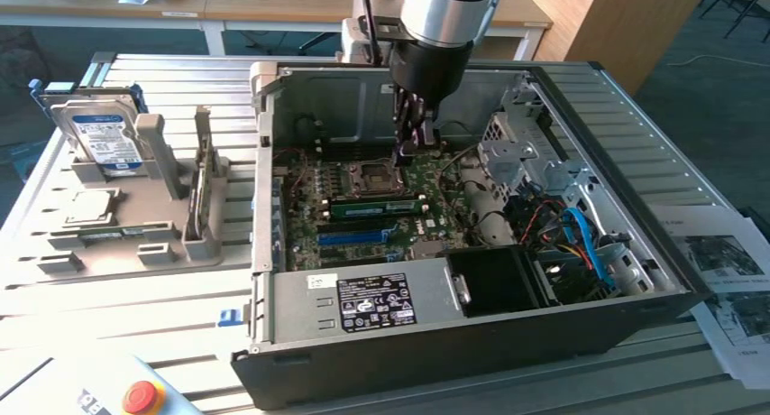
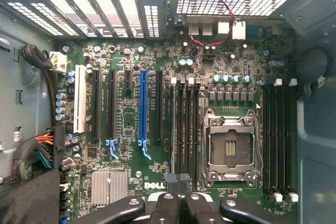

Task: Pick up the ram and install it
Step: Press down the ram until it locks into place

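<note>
**Exterior view: fingers shut above the memory slots**

Exterior view shows the fingers (image 1: 409, 150) pressed together with no gap. They hang from the arm (image 1: 439, 18) inside the open computer case (image 1: 398, 365). They pinch nothing. Just nearer the camera than the fingers, the ram (image 1: 373, 207) stands on its long edge on the motherboard (image 1: 316, 194), green face showing, and looks apart from the tips. Beside the fingers, toward the exterior view's left, sits the open processor socket (image 1: 367, 173). Beyond the ram from the fingers lies the blue slot (image 1: 357, 237). In the wrist view the closed tips sit over one end of the black memory slots (image 2: 185, 129) next to that socket. Well away from the fingers, to the exterior view's left, a grey fixture (image 1: 121, 253) on the desk (image 1: 132, 311) carries a hard drive (image 1: 106, 135).
</note>
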